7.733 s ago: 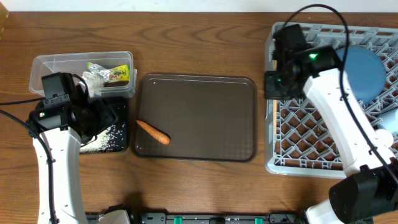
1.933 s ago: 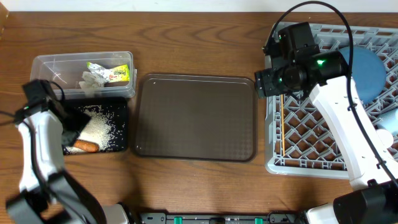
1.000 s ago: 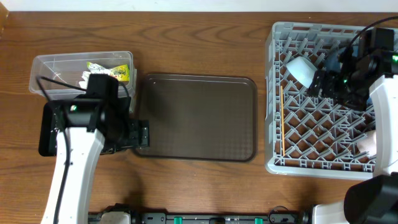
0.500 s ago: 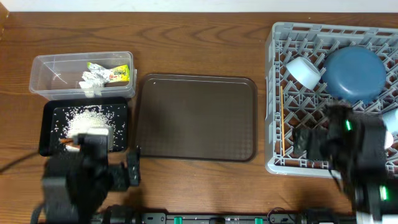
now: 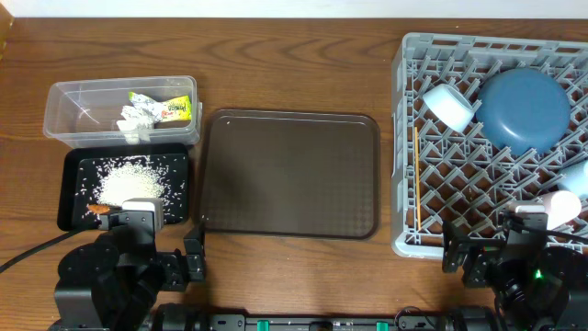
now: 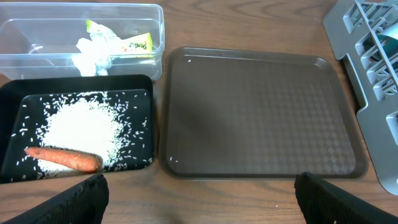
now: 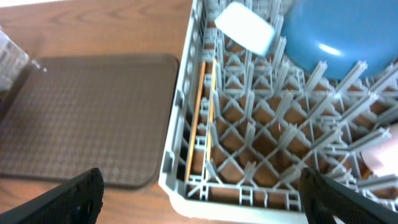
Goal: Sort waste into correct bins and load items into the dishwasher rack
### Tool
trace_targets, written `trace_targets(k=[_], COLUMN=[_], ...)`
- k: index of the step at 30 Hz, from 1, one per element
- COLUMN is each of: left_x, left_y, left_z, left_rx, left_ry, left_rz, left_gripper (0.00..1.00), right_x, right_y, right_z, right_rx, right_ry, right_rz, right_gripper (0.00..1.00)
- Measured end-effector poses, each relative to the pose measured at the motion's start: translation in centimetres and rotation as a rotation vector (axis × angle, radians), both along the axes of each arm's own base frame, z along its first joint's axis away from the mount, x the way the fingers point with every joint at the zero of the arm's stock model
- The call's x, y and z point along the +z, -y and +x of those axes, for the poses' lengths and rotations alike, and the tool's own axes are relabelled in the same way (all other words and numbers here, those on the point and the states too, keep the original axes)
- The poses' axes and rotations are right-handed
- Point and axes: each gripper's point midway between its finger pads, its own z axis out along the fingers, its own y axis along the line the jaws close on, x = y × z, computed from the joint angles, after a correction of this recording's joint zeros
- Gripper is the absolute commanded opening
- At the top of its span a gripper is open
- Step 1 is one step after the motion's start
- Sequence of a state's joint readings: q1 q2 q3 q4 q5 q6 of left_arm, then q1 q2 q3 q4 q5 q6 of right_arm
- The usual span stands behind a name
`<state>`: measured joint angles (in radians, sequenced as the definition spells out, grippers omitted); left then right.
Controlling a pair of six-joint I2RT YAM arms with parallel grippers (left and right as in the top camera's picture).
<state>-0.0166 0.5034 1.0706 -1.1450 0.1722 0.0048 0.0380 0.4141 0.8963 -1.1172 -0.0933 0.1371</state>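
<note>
- Left gripper (image 6: 202, 200): jaws wide apart with nothing between them; only the two dark fingertips (image 6: 84, 200) show, at the 7 and 5 o'clock corners of the left wrist view, above bare wood of the table (image 6: 155, 199).
- At 10 o'clock from this gripper lies the shallow black tray (image 6: 151, 124), holding loose white rice (image 6: 81, 127) and the orange carrot piece (image 6: 62, 158) at the near side of the heap.
- Beyond the black tray, at 11 o'clock and just beside its far rim, stands the clear plastic tub (image 6: 37, 62). Inside it are crumpled white paper (image 6: 93, 50) and the yellow-green wrapper (image 6: 134, 43).
- At 12 to 1 o'clock is the dark brown serving tray (image 6: 255, 112), its left edge just beside both bins.
- Right gripper (image 7: 202, 200): jaws likewise spread wide and holding nothing, hanging over the near left corner of the grey dishwasher rack (image 7: 181, 112).
- At 12 o'clock from it the wooden chopsticks (image 7: 197, 118) lie lengthwise along the rack's left wall.
- Further out at 12 o'clock the small white bowl (image 7: 244, 26) is tipped among the pegs, and at 1 o'clock the large dark blue dish (image 7: 336, 37) leans beside it.
- In the overhead view the pale pink cup (image 5: 554, 208) and the light blue cup (image 5: 577, 175) sit at the rack's right edge, at 3 o'clock, the blue one farther from the arm.
</note>
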Motion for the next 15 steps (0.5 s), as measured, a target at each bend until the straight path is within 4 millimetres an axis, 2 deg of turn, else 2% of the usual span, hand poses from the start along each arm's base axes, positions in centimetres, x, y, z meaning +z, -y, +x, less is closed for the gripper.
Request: trace_targets(k=[8, 15], left_x=[0.0, 0.0], left_y=[0.0, 0.0], left_z=[0.0, 0.0], left_rx=[0.000, 0.000], left_ry=[0.000, 0.000], left_rz=[0.000, 0.000], left_gripper=[0.98, 0.98], right_x=[-1.8, -1.9], right_y=[0.1, 0.1], right_z=[-1.4, -1.5], right_rx=[0.000, 0.000], right_ry=[-0.093, -0.096], right_rz=[-0.004, -0.004], right_gripper=[0.99, 0.99])
